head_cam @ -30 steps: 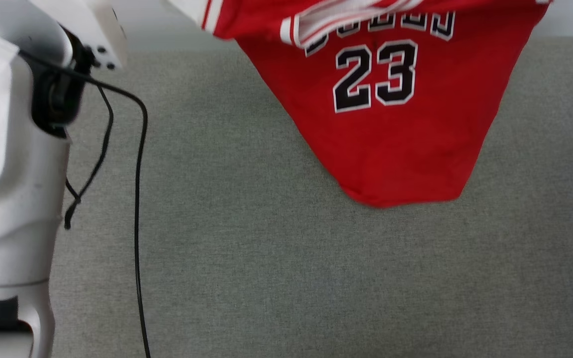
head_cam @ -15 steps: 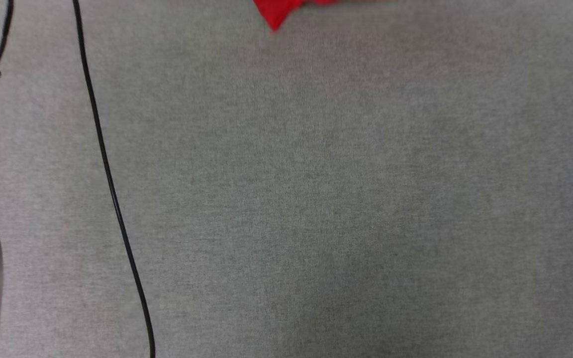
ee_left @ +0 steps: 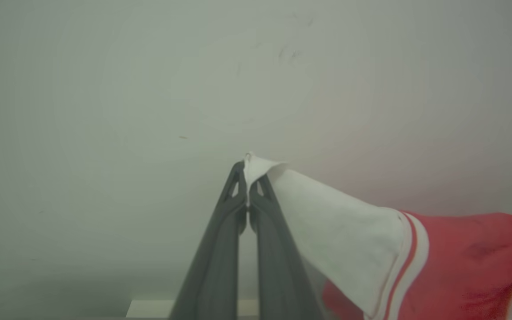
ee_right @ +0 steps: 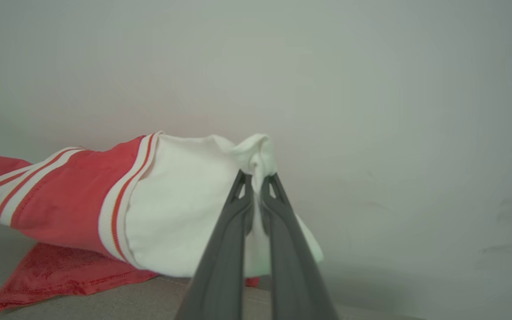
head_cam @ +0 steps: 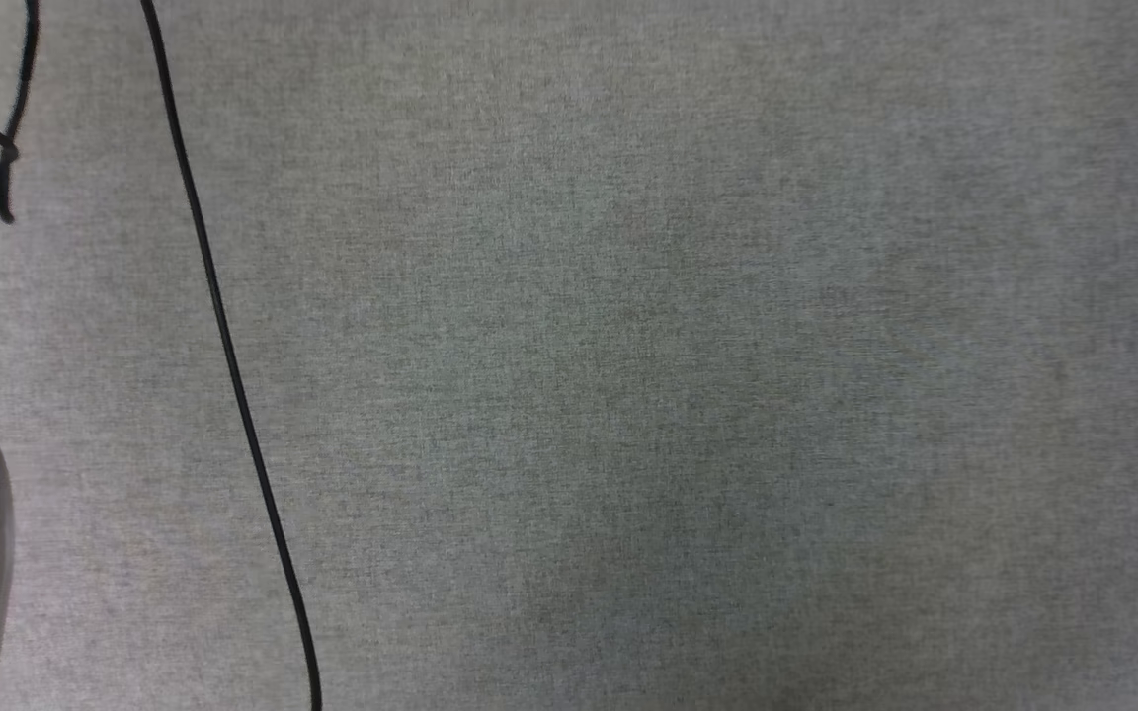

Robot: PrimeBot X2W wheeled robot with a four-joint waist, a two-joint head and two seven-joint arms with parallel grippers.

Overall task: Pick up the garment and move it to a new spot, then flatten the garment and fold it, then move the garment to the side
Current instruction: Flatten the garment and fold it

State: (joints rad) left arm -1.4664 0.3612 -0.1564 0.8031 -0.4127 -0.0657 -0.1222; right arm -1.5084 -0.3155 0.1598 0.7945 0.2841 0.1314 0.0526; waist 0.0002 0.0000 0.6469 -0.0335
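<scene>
My left tool (ee_left: 249, 175) pinches a white sleeve tip of the garment (ee_left: 460, 258), my right tool (ee_right: 256, 180) is clamped on the other white sleeve, garment hanging between both above the grey fabric surface (head_cam: 628, 395), red hem touching it.

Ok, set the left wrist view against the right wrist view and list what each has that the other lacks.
Left wrist view: the left gripper shut on the tip of a white sleeve of the garment, cloth stretching toward that view's right.
Right wrist view: the right gripper shut on a bunched sleeve, and a red fold seemingly resting on the grey surface.
Both: closed jaws pinching white cloth, striped trim, red body, a pale wall behind.
</scene>
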